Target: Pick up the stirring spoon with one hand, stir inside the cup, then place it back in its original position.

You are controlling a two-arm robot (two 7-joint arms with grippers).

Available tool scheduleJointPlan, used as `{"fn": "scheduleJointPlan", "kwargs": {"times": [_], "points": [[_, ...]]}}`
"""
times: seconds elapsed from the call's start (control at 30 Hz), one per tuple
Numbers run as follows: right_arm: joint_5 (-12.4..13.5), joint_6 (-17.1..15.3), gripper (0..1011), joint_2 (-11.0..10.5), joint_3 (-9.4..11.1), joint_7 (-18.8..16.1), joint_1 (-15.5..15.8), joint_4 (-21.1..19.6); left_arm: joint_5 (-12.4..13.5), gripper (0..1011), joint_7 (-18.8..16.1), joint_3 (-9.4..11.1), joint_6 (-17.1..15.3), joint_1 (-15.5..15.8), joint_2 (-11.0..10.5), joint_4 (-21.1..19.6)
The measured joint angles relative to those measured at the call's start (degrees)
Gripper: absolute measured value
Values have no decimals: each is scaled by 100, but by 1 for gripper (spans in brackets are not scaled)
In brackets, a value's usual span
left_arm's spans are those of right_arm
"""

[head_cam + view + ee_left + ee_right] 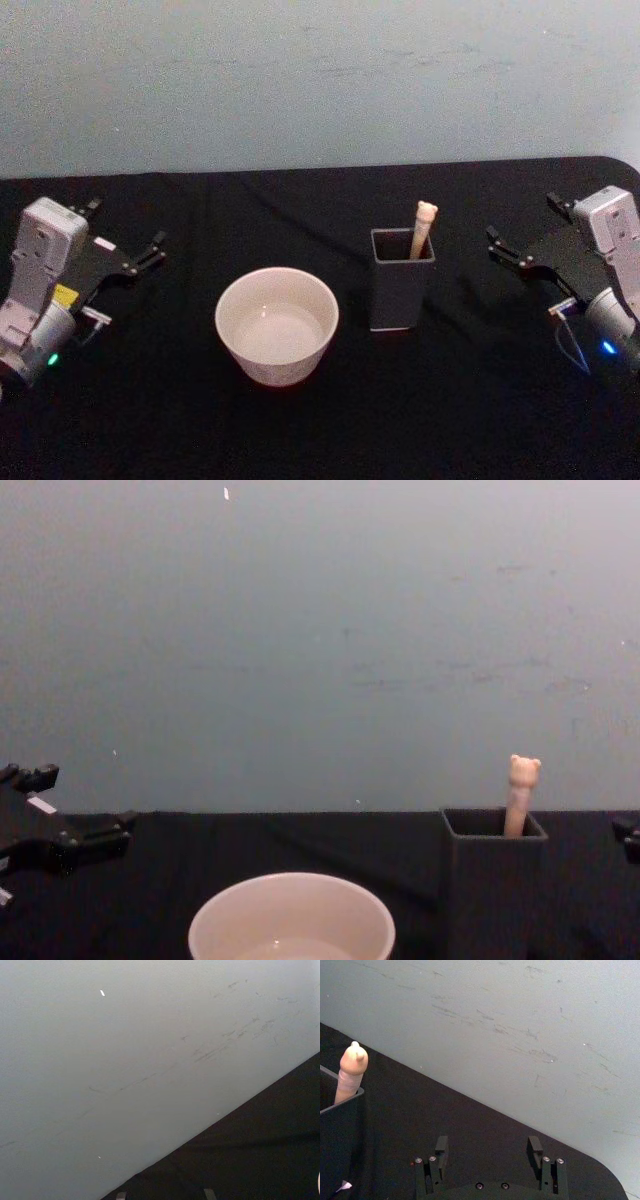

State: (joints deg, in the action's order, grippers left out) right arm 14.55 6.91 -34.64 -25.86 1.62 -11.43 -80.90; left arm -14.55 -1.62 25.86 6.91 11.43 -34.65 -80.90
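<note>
On my feed the black cloth-covered tabletop [300,440] runs across to a pale grey wall [320,80] behind it. Near the middle sits the wide, round cream-white cup [275,368], upright with its mouth facing up. Just to its right, apart from it, stands the dark grey square-mouthed box-shaped holder [402,295], taller than wide and also upright.

My black left tool [127,225] hangs at the left edge of the tabletop, well away from the cup. Its two fingers are spread wide, with nothing between them and nothing touched. My black right tool [522,216] sits at the right edge, near the holder but clear of it. Its fingers are likewise parted wide around bare air, and from its wrist camera I see both fingertips [535,1146] standing apart over the cloth.

The slim stirring spoon [423,228] stands inside the holder, leaning against its far right corner. Its pale beige handle and small bear-head top poke above the rim, and the lower stem is hidden inside.
</note>
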Motion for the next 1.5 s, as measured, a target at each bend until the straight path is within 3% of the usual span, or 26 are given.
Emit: {"fn": "scheduleJointPlan", "kwargs": {"times": [1.17,1.5], "points": [[-2,-1,1000,3,7,-1,1,0,0,1001,0,0,0,0,0,0],[205,106,1000,-10,308,-323,173,-113,0,1001,0,0,0,0,0,0]]}}
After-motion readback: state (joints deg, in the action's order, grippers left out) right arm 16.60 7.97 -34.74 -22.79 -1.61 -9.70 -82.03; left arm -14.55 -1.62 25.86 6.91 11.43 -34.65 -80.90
